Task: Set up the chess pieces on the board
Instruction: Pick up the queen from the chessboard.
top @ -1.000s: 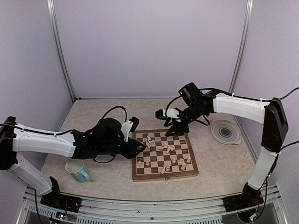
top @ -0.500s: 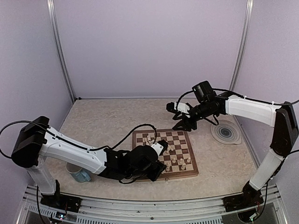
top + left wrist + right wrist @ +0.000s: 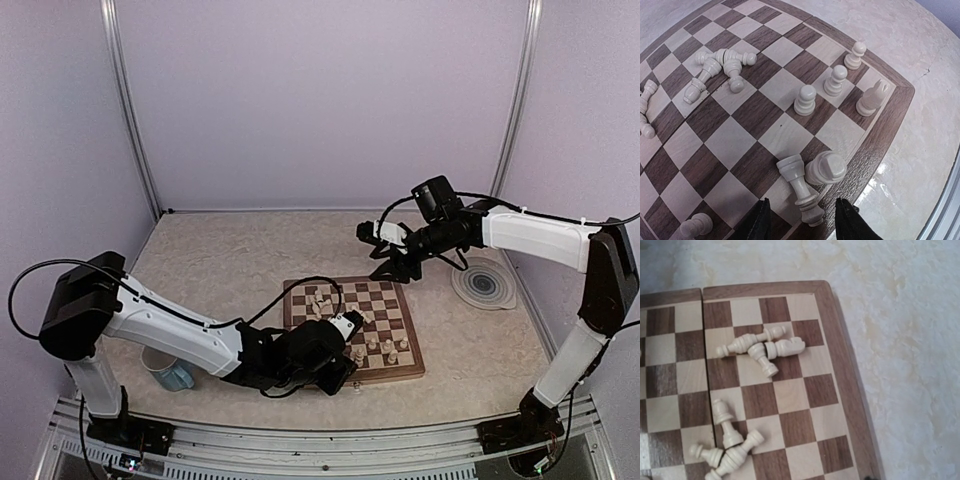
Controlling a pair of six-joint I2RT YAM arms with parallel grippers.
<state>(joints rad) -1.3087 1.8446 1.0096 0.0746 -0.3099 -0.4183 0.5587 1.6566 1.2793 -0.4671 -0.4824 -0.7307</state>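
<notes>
The chess pieces (image 3: 805, 99) are lying scattered on the board (image 3: 380, 293), a few standing near one corner and most toppled in small heaps. The board is resting on the table (image 3: 220, 260) between the two arms. The left pincer (image 3: 803, 219), fingers spread, is hovering over a fallen piece and a standing one at the board's near edge, having swung there from its left side. The right pincer (image 3: 388, 268) is hanging over the far right corner, barely moved; I cannot tell whether it is spread.
</notes>
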